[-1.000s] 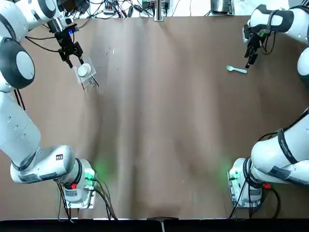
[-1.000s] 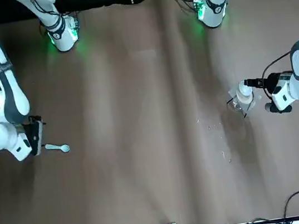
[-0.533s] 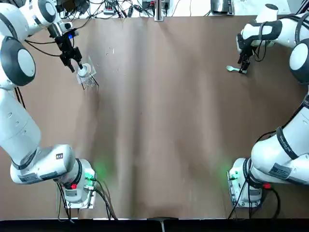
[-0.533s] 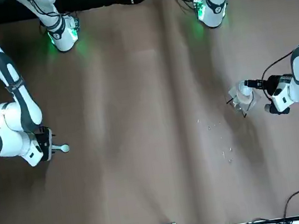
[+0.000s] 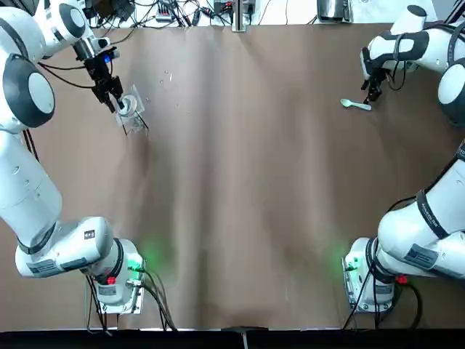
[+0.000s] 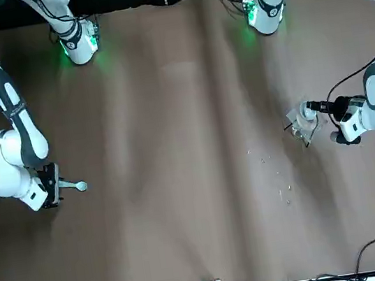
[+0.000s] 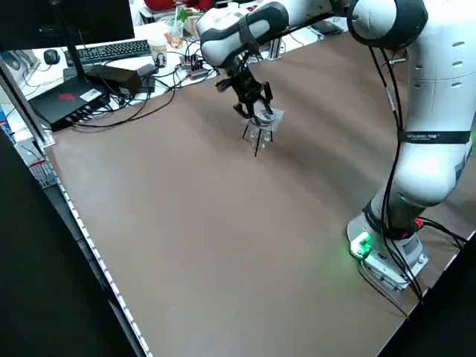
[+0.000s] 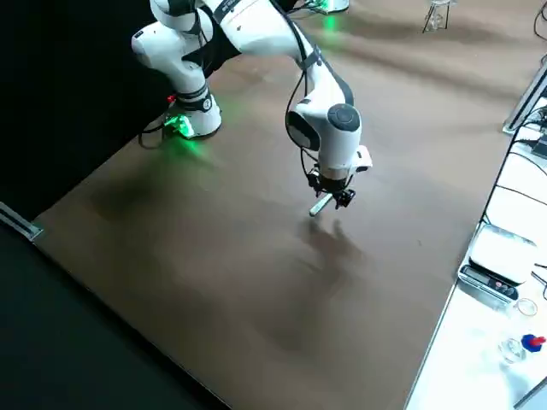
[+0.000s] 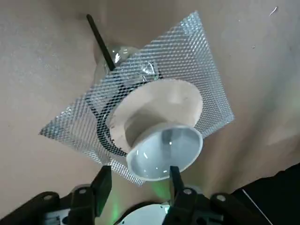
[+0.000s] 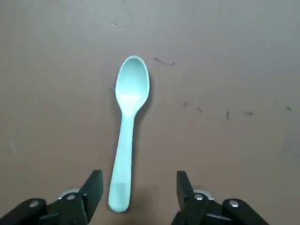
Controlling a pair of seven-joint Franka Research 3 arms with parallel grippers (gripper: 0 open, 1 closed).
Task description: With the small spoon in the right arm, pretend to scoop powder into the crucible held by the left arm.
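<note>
A small white crucible [image 9: 164, 149] sits on a wire-mesh stand [image 9: 197, 61] at the table's far left [image 5: 125, 107]. My left gripper [image 9: 138, 180] is open, its fingers [image 9: 103, 183] either side of the crucible's near rim, not closed on it; from overhead the left gripper [image 5: 115, 97] is right beside the cup. A pale mint spoon [image 10: 127, 126] lies flat on the brown table at the far right [image 5: 356, 105]. My right gripper [image 10: 138, 187] hangs open just above the spoon's handle end, seen overhead too [image 5: 373, 91].
Cables and bench equipment [image 5: 174, 11] line the far edge of the table. Small white specks [image 6: 280, 190] lie on the mat near the stand. Both arm bases [image 5: 116, 280] stand at the near edge.
My left gripper has crept closer until its fingers flank the crucible. My right gripper swung in toward the spoon and then shifted slightly back over the handle end.
</note>
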